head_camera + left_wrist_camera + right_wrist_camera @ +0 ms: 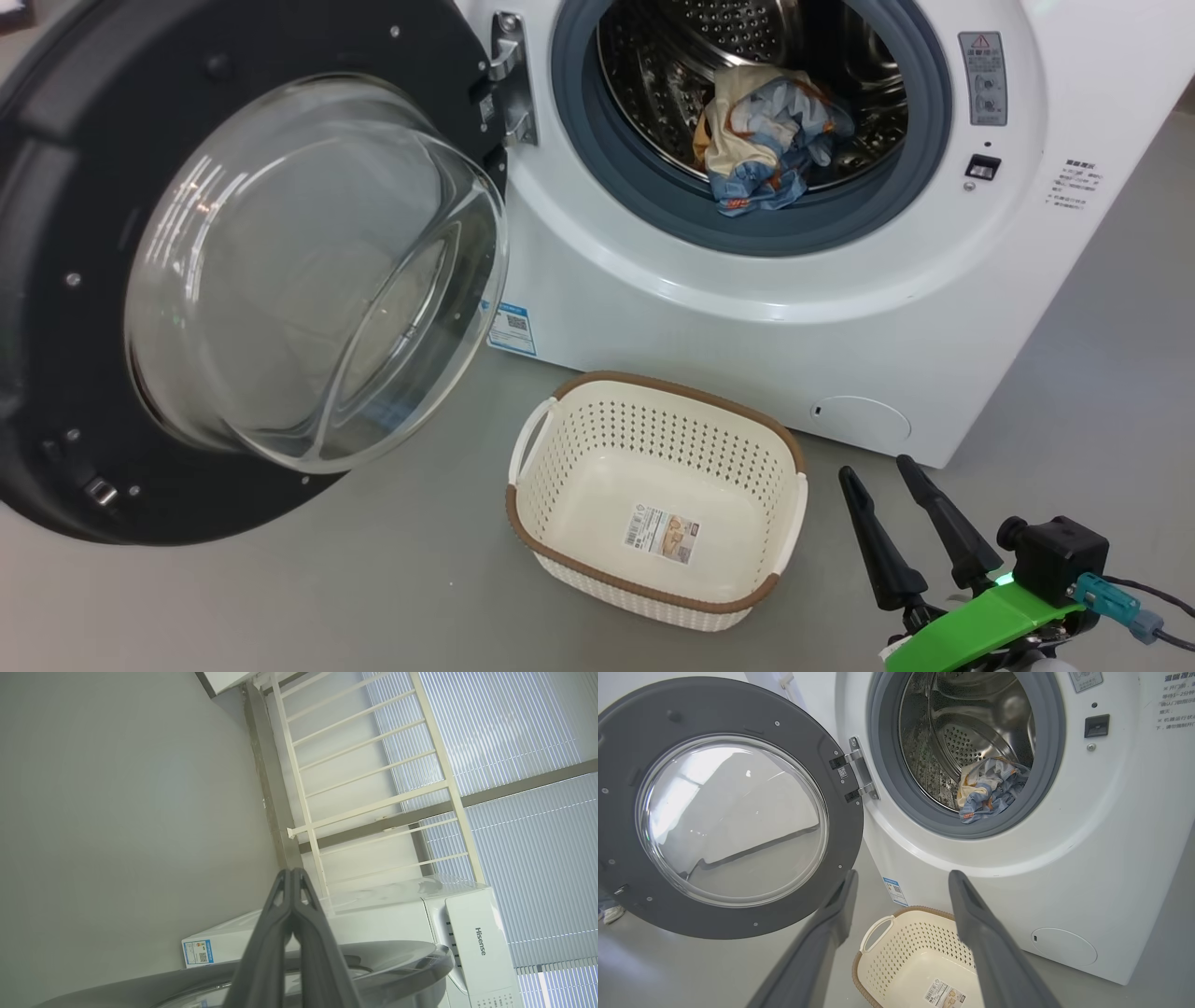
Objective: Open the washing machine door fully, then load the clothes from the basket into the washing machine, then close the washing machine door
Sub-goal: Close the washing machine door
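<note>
1. A white front-loading washing machine (747, 317) stands on a grey floor (373, 588), seen from above and in front.
2. The washing machine door (252, 271) hangs from a metal hinge (509, 79) on the left of the opening. It is swung wide, with its black inner face and bulging glass bowl turned outward. This leaves the mouth of the machine free for loading.
3. The clothes (766, 140), a crumpled bundle of light blue and cream fabric, lie low at the front of the steel drum (709, 37). The lowest fold reaches the inner edge of the grey rubber gasket (579, 121). A fold that far forward could catch when the door shuts.
4. The basket (653, 439) sits on the floor just in front of the machine, below the opening, probably kept close so each carry is short. It holds no garments, and the label sticker on its bottom is in plain sight.
5. The right pincer (875, 466) hovers just right of the basket. Its two dark fingers are spread wide with nothing between them, and they point toward the machine front.
6. The left pincer (292, 877) has its fingers pressed tight together and grips nothing. It points past the dark edge of the door toward a white rack (369, 770) and window blinds (514, 728).
7. Judging from the bare basket and the filled drum, loading looks finished. Closing the door is the step that remains, and the left pincer is near the door, where it could push it shut.
</note>
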